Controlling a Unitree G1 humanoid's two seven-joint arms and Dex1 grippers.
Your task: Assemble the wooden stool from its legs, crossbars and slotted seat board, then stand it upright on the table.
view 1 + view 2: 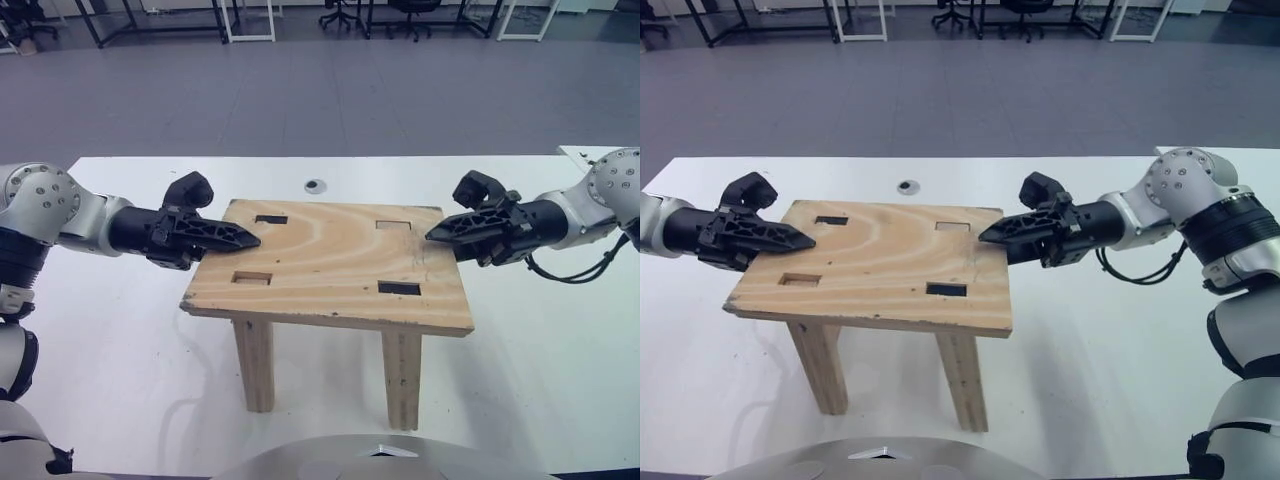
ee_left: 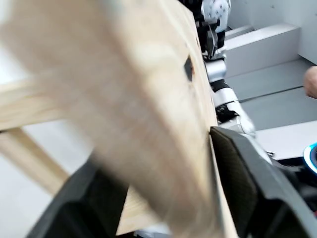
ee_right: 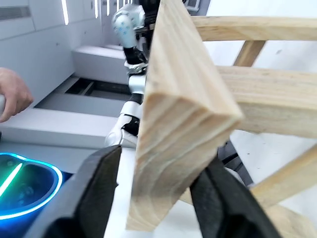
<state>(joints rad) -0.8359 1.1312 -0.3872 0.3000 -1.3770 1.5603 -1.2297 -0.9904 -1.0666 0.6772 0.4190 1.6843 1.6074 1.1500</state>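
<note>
The fingers [image 2: 242, 193] of the left gripper [image 1: 250, 240] straddle the left edge of the seat board [image 1: 330, 260], one above the top face and one beneath it. In the left wrist view, which is blurred, they lie close against the wood on both sides, so this gripper looks clamped on the board. The right gripper [image 1: 432, 235] meets the opposite, right edge of the same board. In the right wrist view one of its fingers [image 3: 218, 203] presses against one face near the board's corner, while the other finger [image 3: 94, 188] stands a narrow gap off the other face, so this gripper is parted around the edge rather than closed on it. The wooden stool [image 1: 875, 300] stands upright on the white table [image 1: 540, 380], roughly midway between the two arms, with its seat board level and uppermost. Four rectangular slots [image 1: 399, 288] are cut through the board, one near each corner. Two legs [image 1: 254, 362] at the near side reach straight down to the tabletop. Under the seat, the right wrist view shows wooden crossbars [image 3: 267, 99] running between the legs. A small round fitting [image 1: 316, 186] sits in the tabletop just beyond the far edge of the stool.
</note>
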